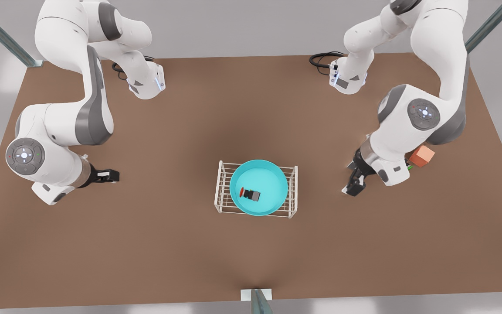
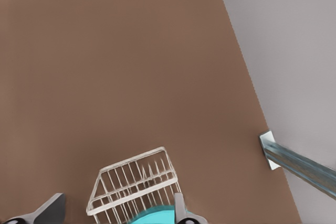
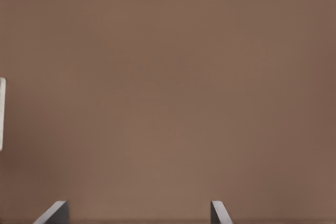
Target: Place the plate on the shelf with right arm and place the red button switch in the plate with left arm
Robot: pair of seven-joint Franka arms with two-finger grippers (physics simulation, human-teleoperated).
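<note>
At the front view's left, the right gripper [image 1: 113,176] hovers over bare desk [image 1: 155,244], well apart from the shelf [image 1: 222,192], fingers [image 3: 56,212] spread and empty, apparently done with its share. In the middle, the plate [image 1: 273,183] sits on the shelf's slatted top, where the bars hold it level. The switch [image 1: 251,194] lies inside the plate on its side. At the front view's right, the left gripper [image 1: 351,189] waits near the shelf, fingers [image 2: 178,211] spread, pointing towards it. Both placements look complete.
</note>
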